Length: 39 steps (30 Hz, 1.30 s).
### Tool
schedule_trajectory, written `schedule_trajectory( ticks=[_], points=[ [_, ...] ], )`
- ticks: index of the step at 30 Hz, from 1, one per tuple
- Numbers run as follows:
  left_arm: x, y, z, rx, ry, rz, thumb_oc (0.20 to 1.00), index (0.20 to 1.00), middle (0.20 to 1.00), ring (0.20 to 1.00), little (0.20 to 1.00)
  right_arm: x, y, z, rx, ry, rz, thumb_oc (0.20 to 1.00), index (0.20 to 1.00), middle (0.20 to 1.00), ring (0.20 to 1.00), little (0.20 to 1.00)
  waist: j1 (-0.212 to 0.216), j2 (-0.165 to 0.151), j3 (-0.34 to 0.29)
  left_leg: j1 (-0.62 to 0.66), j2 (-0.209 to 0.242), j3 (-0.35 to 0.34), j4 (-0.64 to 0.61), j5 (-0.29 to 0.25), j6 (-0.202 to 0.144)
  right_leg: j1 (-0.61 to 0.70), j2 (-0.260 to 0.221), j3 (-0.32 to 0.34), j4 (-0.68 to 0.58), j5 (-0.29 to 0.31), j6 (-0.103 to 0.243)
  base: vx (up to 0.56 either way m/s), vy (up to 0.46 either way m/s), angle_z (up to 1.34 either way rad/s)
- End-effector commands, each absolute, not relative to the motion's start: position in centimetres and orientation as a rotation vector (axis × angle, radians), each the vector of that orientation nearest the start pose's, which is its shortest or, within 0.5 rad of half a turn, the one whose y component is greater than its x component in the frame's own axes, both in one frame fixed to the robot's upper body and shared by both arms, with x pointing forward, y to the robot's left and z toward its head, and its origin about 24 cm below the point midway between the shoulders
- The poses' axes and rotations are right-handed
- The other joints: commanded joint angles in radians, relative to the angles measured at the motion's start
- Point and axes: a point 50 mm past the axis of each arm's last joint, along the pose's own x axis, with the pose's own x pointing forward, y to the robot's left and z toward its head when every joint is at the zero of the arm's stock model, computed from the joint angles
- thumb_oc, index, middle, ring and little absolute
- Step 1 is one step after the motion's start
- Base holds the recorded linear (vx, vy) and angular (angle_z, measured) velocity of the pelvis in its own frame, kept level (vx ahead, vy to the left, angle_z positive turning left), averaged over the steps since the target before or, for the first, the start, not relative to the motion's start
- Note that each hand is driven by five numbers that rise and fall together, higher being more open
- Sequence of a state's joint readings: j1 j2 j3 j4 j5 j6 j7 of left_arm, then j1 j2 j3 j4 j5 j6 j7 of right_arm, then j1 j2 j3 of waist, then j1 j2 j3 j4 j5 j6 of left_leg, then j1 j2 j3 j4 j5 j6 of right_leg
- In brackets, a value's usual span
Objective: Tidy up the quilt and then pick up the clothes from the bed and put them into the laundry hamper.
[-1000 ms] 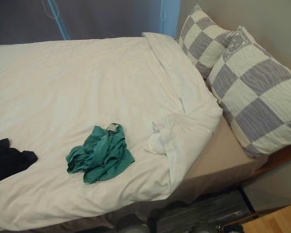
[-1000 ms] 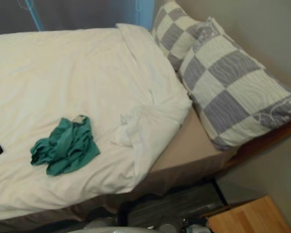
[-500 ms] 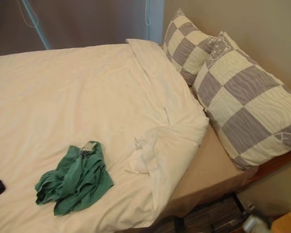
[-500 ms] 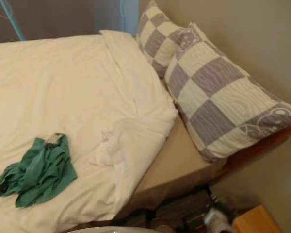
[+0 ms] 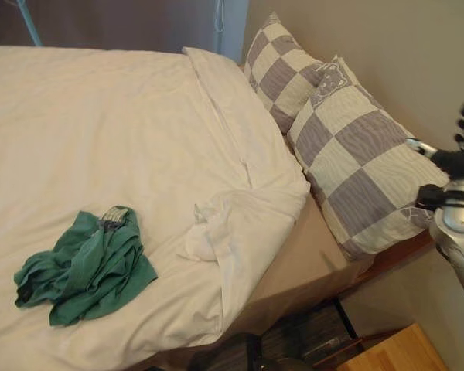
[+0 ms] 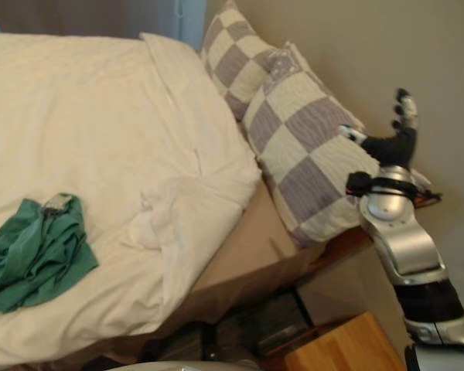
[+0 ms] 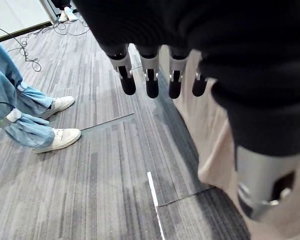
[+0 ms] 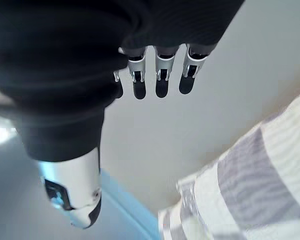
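White rumpled quilt [image 5: 139, 139] was seen bunched at bed's near pillow-end corner. Crumpled green garment [image 5: 81, 259] lay near bed's front edge. Right hand [image 6: 394, 139] was raised beside checked grey-and-cream pillow [image 5: 363, 178], fingers straight, nothing held. Left hand [image 7: 155, 75] hung over grey carpet floor [image 7: 90, 175], fingers relaxed, empty. Bunched corner best gripped firmly, pulled flat toward pillows.

Left robot hand [image 7: 190, 45] hangs relaxed over grey carpet [image 7: 105, 170] — a person's white shoes [image 7: 57, 137] nearby.
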<state>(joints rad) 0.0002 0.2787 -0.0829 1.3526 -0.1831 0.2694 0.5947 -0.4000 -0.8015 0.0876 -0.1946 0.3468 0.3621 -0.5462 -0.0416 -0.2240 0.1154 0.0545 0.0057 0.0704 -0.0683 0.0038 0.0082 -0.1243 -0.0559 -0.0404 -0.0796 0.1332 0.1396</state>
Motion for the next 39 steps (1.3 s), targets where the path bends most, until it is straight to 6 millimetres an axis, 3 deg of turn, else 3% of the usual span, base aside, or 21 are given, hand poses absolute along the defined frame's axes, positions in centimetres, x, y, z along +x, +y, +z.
schedule_trajectory(
  ticks=[1, 6, 11, 13, 19, 22, 31, 34, 39],
  points=[
    [4.4, 29.2, -14.3, 0.637, 1.516, 0.778, 1.000, 1.000, 1.000, 1.000, 1.000, 30.6, -24.4, 23.7, -0.595, -0.358, -0.426, 1.000, 1.000, 1.000, 1.000, 1.000, 0.056, 0.021, 0.078, -0.021, 0.012, -0.057, -0.019, -0.044, -0.034, 0.044, -0.045, 0.015, 0.083, -0.027, 0.056, 0.00, -0.006, 0.14],
    [7.2, 31.5, -13.0, 0.707, 1.435, 0.783, 1.000, 1.000, 1.000, 1.000, 1.000, 34.8, -24.0, 23.6, -0.757, -0.218, -0.492, 1.000, 1.000, 1.000, 1.000, 1.000, 0.124, 0.004, 0.156, -0.100, 0.010, -0.061, -0.019, -0.020, -0.038, -0.009, -0.054, -0.040, 0.081, -0.008, 0.064, -0.14, -0.019, 0.29],
    [9.8, 30.6, -12.6, 0.731, 1.370, 0.732, 1.000, 1.000, 1.000, 1.000, 1.000, 37.0, -24.2, 23.5, -0.862, -0.133, -0.489, 1.000, 1.000, 1.000, 1.000, 1.000, 0.170, 0.052, 0.215, -0.150, -0.012, -0.083, -0.019, -0.009, -0.035, -0.047, -0.075, -0.078, 0.083, -0.005, 0.070, -0.10, 0.099, 0.40],
    [10.8, 30.8, -12.2, 0.750, 1.354, 0.712, 1.000, 1.000, 1.000, 1.000, 1.000, 37.4, -22.7, 23.7, -0.870, -0.145, -0.432, 1.000, 1.000, 1.000, 1.000, 1.000, 0.184, 0.062, 0.233, -0.159, -0.015, -0.088, -0.019, -0.010, -0.035, -0.052, -0.083, -0.090, 0.082, -0.005, 0.074, -0.05, 0.031, 0.17],
    [11.8, 30.7, -12.1, 0.761, 1.315, 0.650, 1.000, 1.000, 1.000, 1.000, 1.000, 37.5, -17.0, 24.3, -0.837, -0.233, -0.262, 1.000, 1.000, 1.000, 1.000, 1.000, 0.200, 0.065, 0.245, -0.150, -0.016, -0.088, -0.019, -0.020, -0.037, -0.035, -0.089, -0.104, 0.069, -0.011, 0.078, -0.01, 0.030, 0.02],
    [12.0, 30.3, -12.3, 0.751, 1.300, 0.629, 1.000, 1.000, 1.000, 1.000, 1.000, 37.1, -15.4, 24.7, -0.848, -0.286, -0.243, 1.000, 1.000, 1.000, 1.000, 1.000, 0.201, 0.066, 0.241, -0.136, -0.014, -0.089, -0.019, -0.026, -0.038, -0.021, -0.090, -0.106, 0.068, -0.017, 0.077, 0.00, 0.028, 0.00],
    [11.3, 30.2, -12.6, 0.785, 1.297, 0.601, 1.000, 1.000, 1.000, 1.000, 1.000, 37.1, -17.0, 25.7, -0.819, -0.327, -0.316, 1.000, 1.000, 1.000, 1.000, 1.000, 0.209, 0.046, 0.199, -0.106, -0.017, -0.121, -0.019, -0.032, -0.039, 0.026, -0.074, -0.096, 0.067, -0.037, 0.069, 0.04, 0.004, 0.02],
    [10.6, 30.4, -12.7, 0.813, 1.311, 0.594, 1.000, 1.000, 1.000, 1.000, 1.000, 37.1, -16.5, 24.8, -0.853, -0.299, -0.248, 1.000, 1.000, 1.000, 1.000, 1.000, 0.218, 0.041, 0.203, -0.097, -0.016, -0.134, -0.019, -0.032, -0.039, 0.022, -0.077, -0.099, 0.084, -0.038, 0.071, 0.03, -0.016, -0.02],
    [11.1, 30.5, -12.5, 0.804, 1.281, 0.615, 1.000, 1.000, 1.000, 1.000, 1.000, 37.5, -14.8, 22.3, -0.903, -0.214, -0.190, 1.000, 1.000, 1.000, 1.000, 1.000, 0.232, 0.041, 0.237, -0.102, -0.014, -0.136, -0.019, -0.034, -0.037, 0.011, -0.080, -0.105, 0.082, -0.030, 0.071, -0.01, -0.013, -0.03]
  ],
)
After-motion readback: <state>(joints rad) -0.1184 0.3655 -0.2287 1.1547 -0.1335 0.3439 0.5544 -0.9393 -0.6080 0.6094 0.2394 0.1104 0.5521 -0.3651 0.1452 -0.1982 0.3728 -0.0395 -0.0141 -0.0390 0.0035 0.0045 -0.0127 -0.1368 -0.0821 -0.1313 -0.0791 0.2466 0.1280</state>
